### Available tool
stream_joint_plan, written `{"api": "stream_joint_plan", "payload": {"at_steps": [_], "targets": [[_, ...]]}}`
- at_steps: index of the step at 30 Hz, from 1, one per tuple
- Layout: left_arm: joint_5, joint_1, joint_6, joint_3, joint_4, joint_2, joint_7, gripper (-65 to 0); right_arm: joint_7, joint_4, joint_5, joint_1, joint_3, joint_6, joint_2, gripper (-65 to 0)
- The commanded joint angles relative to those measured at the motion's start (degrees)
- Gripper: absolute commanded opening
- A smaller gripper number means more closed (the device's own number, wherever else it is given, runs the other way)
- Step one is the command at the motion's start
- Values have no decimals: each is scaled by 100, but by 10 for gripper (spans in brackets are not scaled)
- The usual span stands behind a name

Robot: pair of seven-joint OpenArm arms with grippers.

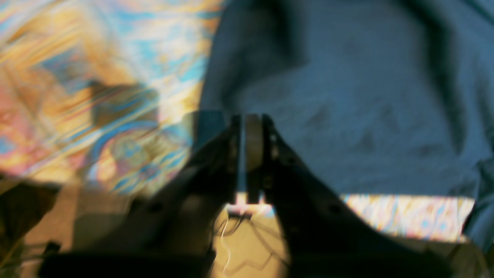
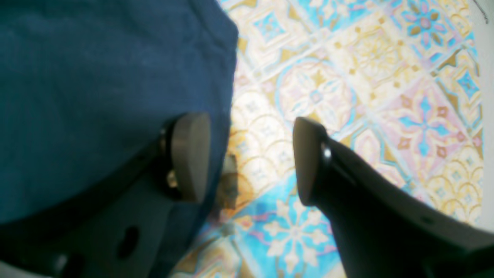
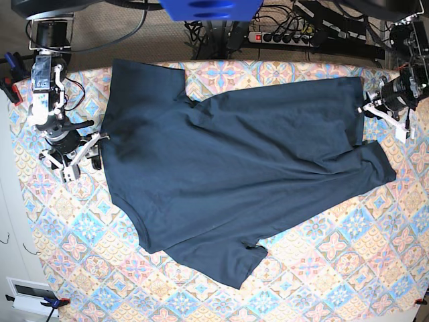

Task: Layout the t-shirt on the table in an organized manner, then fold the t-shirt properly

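The dark navy t-shirt (image 3: 234,154) lies spread slantwise across the tiled table (image 3: 335,268), one sleeve toward the front, and its cloth is still creased. My left gripper (image 3: 372,109) hangs at the shirt's right edge. The left wrist view is blurred: my left gripper (image 1: 243,131) shows jaws nearly together, a thin slit between them, above the t-shirt (image 1: 366,116). I see no cloth gathered in them. My right gripper (image 2: 249,158) is open, straddling the edge of the t-shirt (image 2: 96,77): one finger is over the cloth, the other over the table (image 2: 366,77). In the base view my right gripper (image 3: 84,151) is at the shirt's left edge.
A power strip with cables (image 3: 288,33) lies behind the table's back edge, next to a blue mount (image 3: 208,8). A clamp (image 3: 50,303) grips the tablecloth at the front left corner. Patterned table shows along the front and at the right.
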Motion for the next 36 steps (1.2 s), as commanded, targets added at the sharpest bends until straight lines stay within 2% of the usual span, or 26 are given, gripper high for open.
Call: {"api": "stream_joint_plan", "payload": {"at_steps": [1, 4, 8, 11, 14, 18, 23, 27, 31, 32, 34, 36], "targets": [[-78, 112, -7, -186, 113, -132, -17, -509, 146, 141, 50, 107, 60, -22, 120, -319], [-42, 375, -16, -318, 113, -167, -34, -427, 146, 150, 50, 116, 60, -22, 120, -318], [-16, 507, 2, -124, 95, -167, -8, -382, 146, 150, 50, 116, 60, -22, 120, -317], [344, 525, -7, 60, 86, -176, -26, -347, 146, 150, 50, 116, 60, -22, 120, -317], [793, 507, -7, 342, 78, -132, -26, -264, 146, 150, 50, 116, 60, -22, 120, -317], [986, 498, -16, 605, 78, -123, -34, -170, 146, 150, 50, 116, 60, -22, 120, -317], [986, 490, -16, 614, -468, -123, -43, -129, 146, 150, 50, 116, 60, -22, 120, -317], [960, 490, -16, 684, -740, -123, -342, -132, 146, 150, 50, 116, 60, -22, 120, -317], [916, 481, -33, 1168, -722, -114, -571, -140, 146, 150, 50, 116, 60, -22, 120, -317], [898, 454, -33, 1238, -722, -105, -641, -160, 146, 150, 50, 116, 60, -22, 120, -317], [793, 270, -156, 1414, -722, 18, -755, -249, 146, 150, 50, 116, 60, -22, 120, -317], [705, 85, -499, 1493, -722, 70, -755, -408, 146, 150, 50, 116, 60, -22, 120, -317]]}}
